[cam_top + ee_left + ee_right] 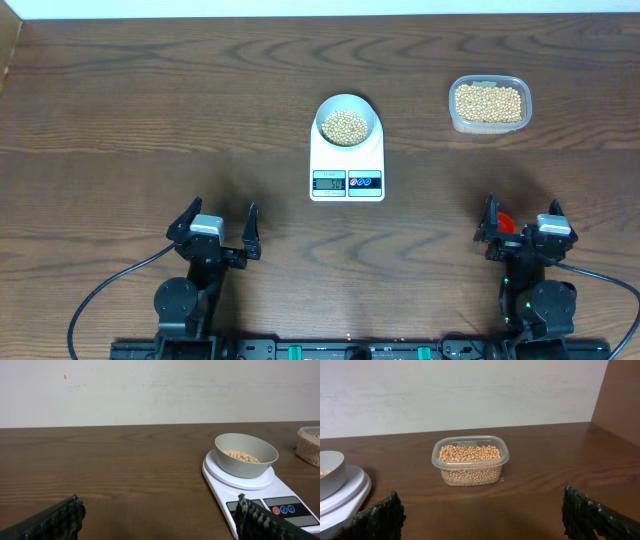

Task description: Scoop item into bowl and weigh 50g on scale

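The white scale (322,160) lies at the table's middle. The small pale bowl (369,110) stands on it and holds tan beans (346,125). The left wrist view shows the bowl (245,466), its beans (241,456) and the scale (220,482) ahead to the right. My left gripper (220,216) is open and empty at the front left; it also shows in the left wrist view (160,515). My right gripper (522,216) is open and empty at the front right; it also shows in the right wrist view (482,510). Both are well apart from the scale.
A clear plastic tub (489,124) full of beans stands at the back right; it also shows straight ahead in the right wrist view (470,476). A small red thing (506,222) lies by the right gripper. A wooden side wall (620,395) rises on the right.
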